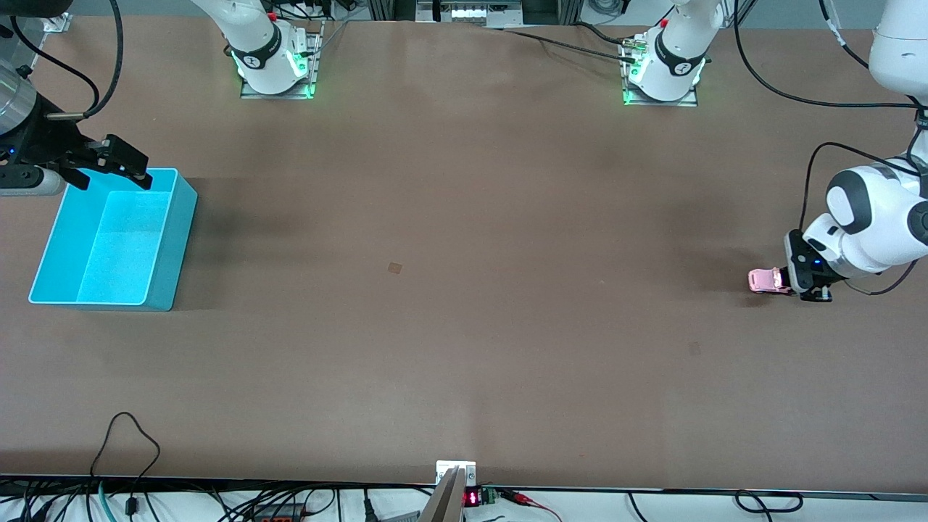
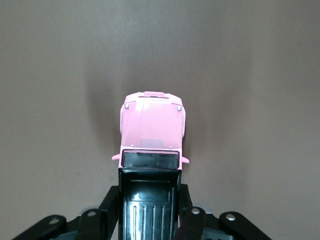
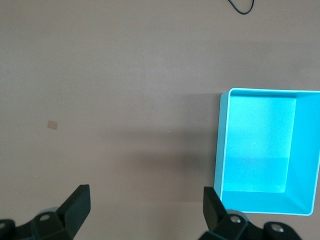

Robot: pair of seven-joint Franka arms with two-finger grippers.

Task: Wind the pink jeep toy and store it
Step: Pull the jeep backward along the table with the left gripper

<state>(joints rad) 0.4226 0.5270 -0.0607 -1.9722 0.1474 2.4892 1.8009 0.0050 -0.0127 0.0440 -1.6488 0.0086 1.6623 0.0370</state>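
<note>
The pink jeep toy (image 1: 767, 280) is at the left arm's end of the table, low at the table surface; I cannot tell whether its wheels touch. My left gripper (image 1: 784, 281) is shut on its rear part. In the left wrist view the jeep (image 2: 152, 127) points away from the camera, its black roof panel (image 2: 149, 200) sits between the fingers (image 2: 109, 205), and the gripper (image 2: 149, 192) closes on its sides. The turquoise bin (image 1: 176, 225) stands empty at the right arm's end. My right gripper (image 1: 112, 181) is open and empty over the bin's edge nearest the bases; the right wrist view shows the gripper (image 3: 146, 200) and the bin (image 3: 220, 145).
A small tan mark (image 1: 395, 267) lies mid-table and shows in the right wrist view (image 3: 52, 125). Cables (image 1: 130, 435) and a mount (image 1: 455, 482) run along the table edge nearest the front camera. The arm bases (image 1: 275, 65) stand along the edge farthest from it.
</note>
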